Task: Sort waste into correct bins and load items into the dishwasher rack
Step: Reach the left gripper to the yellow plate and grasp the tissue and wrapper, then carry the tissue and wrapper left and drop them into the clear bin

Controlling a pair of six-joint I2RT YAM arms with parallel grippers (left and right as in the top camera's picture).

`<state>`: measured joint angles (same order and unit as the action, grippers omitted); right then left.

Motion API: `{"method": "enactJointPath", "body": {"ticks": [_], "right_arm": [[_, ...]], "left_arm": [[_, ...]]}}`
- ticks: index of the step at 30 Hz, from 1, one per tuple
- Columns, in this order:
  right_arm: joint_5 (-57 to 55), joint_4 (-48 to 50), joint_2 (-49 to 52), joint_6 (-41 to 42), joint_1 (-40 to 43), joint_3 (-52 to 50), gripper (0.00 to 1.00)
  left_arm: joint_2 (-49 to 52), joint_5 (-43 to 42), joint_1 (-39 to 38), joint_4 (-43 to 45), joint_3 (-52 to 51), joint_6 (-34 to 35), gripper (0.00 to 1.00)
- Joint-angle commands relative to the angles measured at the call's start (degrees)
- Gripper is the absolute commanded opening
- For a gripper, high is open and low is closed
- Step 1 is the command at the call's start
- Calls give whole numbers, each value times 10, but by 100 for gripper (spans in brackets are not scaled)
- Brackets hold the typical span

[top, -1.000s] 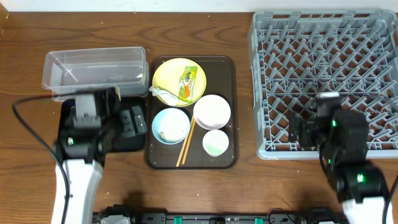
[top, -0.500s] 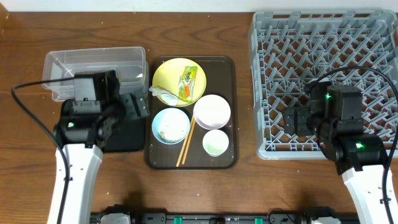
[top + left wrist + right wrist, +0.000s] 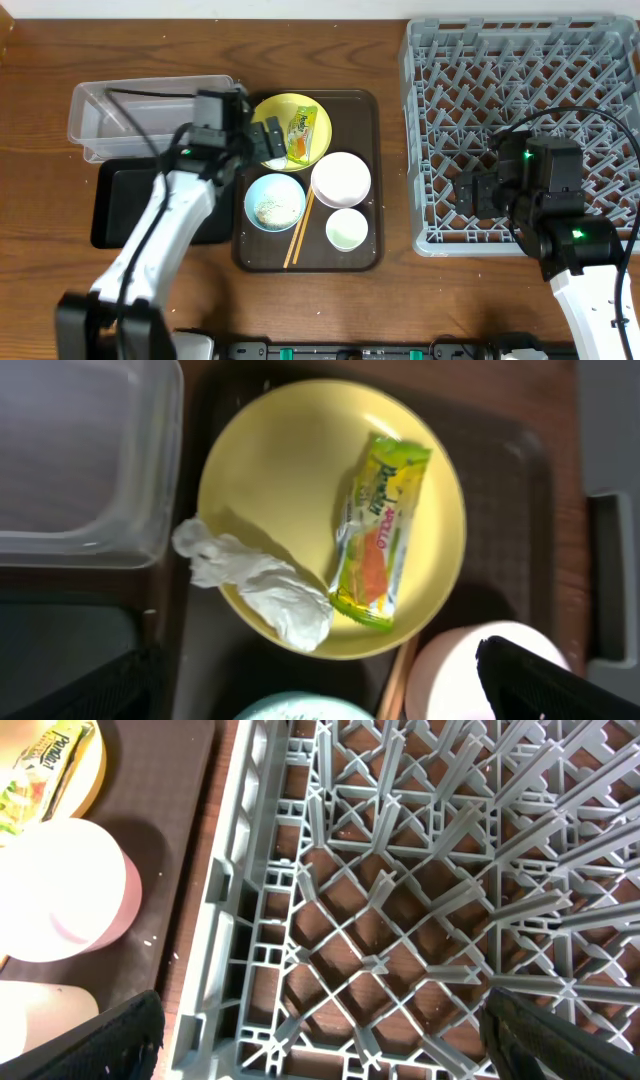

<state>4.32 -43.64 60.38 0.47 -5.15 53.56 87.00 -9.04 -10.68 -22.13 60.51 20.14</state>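
The wrapper point(image 3: 300, 135) point(image 3: 380, 530) and the white scrap point(image 3: 265, 585) lie on the yellow plate point(image 3: 285, 110) point(image 3: 290, 470). My left gripper point(image 3: 268, 140) point(image 3: 320, 695) hovers open and empty well above the plate. The light blue bowl point(image 3: 275, 200) holds rice grains point(image 3: 268, 211). The white bowl point(image 3: 341, 178), the pale cup point(image 3: 347, 230) and the chopsticks point(image 3: 298, 232) sit nearby. My right gripper point(image 3: 473, 195) point(image 3: 325, 1040) is open and empty over the front left corner of the dishwasher rack point(image 3: 525, 110) point(image 3: 400, 920).
The dishes all sit on a dark brown serving tray point(image 3: 365, 120). The clear tub point(image 3: 150, 115) point(image 3: 80, 450) stands left of it, with the black tray point(image 3: 130, 205) in front of the tub. The rack's grey wall runs along the serving tray's right side.
My left arm has swung from above the black tray to the right and back, over the yellow plate. My right gripper moved back over the rack's corner, then held still.
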Motion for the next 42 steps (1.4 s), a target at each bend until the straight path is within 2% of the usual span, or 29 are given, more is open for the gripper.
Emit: {"method": "enactJointPath", "body": {"ticks": [1, 11, 20, 23, 24, 26, 36, 38, 42], "right_arm": [[5, 1, -1, 8, 4, 12, 99], [5, 0, -1, 8, 4, 12, 99], [4, 0, -1, 8, 4, 12, 99], [5, -2, -1, 8, 4, 12, 99], [5, -1, -1, 8, 4, 12, 99], [4, -2, -1, 8, 4, 12, 99], [4, -6, -1, 8, 4, 12, 99], [4, -6, -1, 8, 4, 12, 99], [4, -8, -1, 8, 4, 12, 99]], "left_arm": [[45, 22, -11, 21, 11, 41, 99], [133, 20, -27, 81, 11, 57, 95], [167, 22, -28, 85, 11, 57, 91], [171, 22, -28, 92, 11, 57, 83], [172, 22, -28, 95, 11, 57, 76], [174, 22, -28, 98, 11, 57, 69], [205, 22, -28, 98, 11, 59, 68], [204, 22, -28, 99, 11, 59, 62], [199, 22, -28, 101, 11, 59, 44]]}}
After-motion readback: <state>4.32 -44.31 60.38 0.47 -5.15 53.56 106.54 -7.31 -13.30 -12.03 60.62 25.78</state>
